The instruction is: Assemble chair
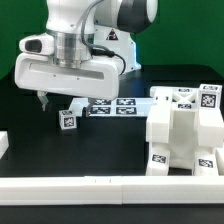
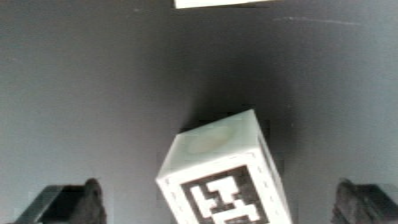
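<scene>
A robot gripper hangs over a black table, jaws spread wide and empty. Between its fingers in the wrist view lies a small white tagged chair peg, lying free on the table. The partly built chair stands well apart toward the exterior view's right, probably where the peg belongs

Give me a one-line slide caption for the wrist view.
Open gripper poised over a small white tagged block lying on the black table, fingers apart on either side.
</scene>
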You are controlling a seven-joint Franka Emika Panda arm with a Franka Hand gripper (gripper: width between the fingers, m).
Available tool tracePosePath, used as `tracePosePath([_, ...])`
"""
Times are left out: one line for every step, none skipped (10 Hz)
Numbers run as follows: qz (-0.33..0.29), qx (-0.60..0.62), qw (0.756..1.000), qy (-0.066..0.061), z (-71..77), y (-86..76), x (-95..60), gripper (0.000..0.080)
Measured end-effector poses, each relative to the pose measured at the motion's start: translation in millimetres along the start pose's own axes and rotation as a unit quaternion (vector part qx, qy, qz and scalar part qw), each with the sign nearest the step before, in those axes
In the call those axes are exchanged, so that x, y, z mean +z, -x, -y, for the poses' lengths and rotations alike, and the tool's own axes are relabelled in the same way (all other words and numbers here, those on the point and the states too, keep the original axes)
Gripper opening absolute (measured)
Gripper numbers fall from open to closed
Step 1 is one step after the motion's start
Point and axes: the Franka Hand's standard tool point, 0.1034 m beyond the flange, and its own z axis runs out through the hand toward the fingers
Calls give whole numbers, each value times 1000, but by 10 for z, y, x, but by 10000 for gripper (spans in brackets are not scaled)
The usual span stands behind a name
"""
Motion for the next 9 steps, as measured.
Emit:
tracePosePath([12, -6, 1000, -6, 28, -2, 1, 648])
tracePosePath([12, -21, 1000, -8, 56, -75, -28, 649])
tracePosePath([36, -43, 998, -13, 135, -72, -31, 649])
tracePosePath([73, -68, 995, -20, 190, -118, -61, 649])
tracePosePath([80, -84, 993, -18, 202, -204, -83, 649])
tracePosePath([111, -77, 991, -24, 229, -151, -67, 649])
tracePosePath([141, -76, 987, -29, 259, -137, -67, 649])
tracePosePath([179, -76, 980, -34, 265, -129, -67, 649])
tracePosePath([225, -71, 971, -36, 178, -136, -74, 649])
